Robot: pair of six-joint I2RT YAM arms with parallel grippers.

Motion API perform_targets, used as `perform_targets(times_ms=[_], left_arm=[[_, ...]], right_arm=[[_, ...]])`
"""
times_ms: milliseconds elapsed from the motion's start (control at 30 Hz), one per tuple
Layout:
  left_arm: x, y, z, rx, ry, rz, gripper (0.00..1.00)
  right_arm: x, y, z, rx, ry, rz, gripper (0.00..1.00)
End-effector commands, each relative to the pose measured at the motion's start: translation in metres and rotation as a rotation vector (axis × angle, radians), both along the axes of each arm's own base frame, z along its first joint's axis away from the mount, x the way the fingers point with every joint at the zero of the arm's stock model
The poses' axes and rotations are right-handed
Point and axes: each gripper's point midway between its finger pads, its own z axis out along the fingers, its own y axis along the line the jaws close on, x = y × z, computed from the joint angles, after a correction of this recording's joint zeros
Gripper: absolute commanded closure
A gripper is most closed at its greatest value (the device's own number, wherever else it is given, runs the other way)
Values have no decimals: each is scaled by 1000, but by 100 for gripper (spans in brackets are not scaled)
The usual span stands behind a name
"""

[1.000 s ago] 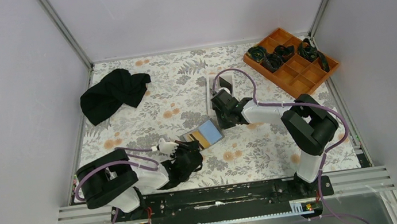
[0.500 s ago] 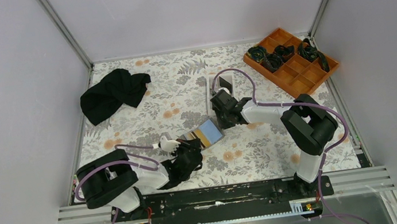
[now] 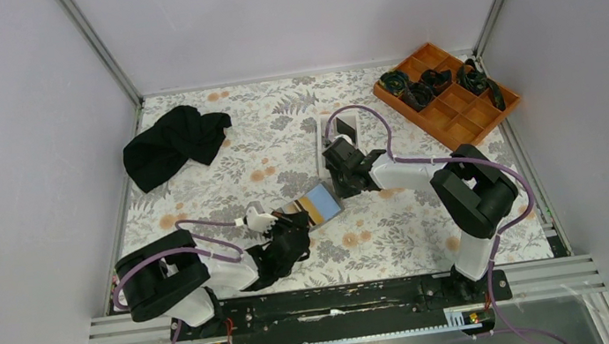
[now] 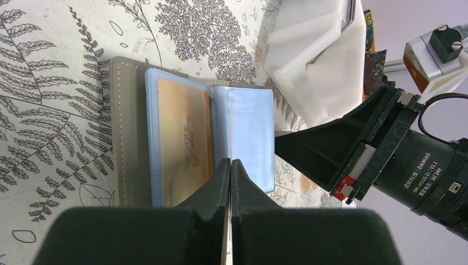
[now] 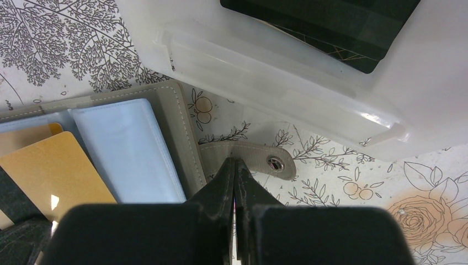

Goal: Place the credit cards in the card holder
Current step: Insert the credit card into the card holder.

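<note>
The metallic-grey folding card holder (image 4: pixel 248 138) with pale blue slots lies open on the floral worktop (image 4: pixel 49 110), just beside a white walled plastic tray (image 5: pixel 265 61) holding a black plastic card (image 5: pixel 331 22). An orange-gold plastic card (image 4: pixel 182 143) sits in one slot. The left claw (image 4: pixel 230 165) is pinched together over the holder's fold. The right claw (image 5: pixel 236 165) is also pinched together, at the holder's snap tab. Whether either grips anything I cannot tell.

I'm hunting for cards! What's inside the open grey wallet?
An orange-gold plastic card lies against pale blue pockets in the folding grey wallet. The black left gripper hides the near edge, so anything there cannot be seen.
</note>
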Motion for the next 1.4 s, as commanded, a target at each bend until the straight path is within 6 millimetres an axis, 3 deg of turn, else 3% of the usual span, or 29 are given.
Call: perform_targets(times_ms=[0,400,1033,1367], left_arm=[[3,5,2,18,-29,28,100],[-3,7,-22,43,28,28,100],[-8,5,-38,68,81,18,100],[-12,17,-48,125,125,43,100]], right_arm=[[-67,-30,-53,-157,247,61,100],[-68,-30,-54,-162,251,60,100],[-68,-29,-57,-180,253,66,100],[-56,-36,-48,-235,203,50,95]])
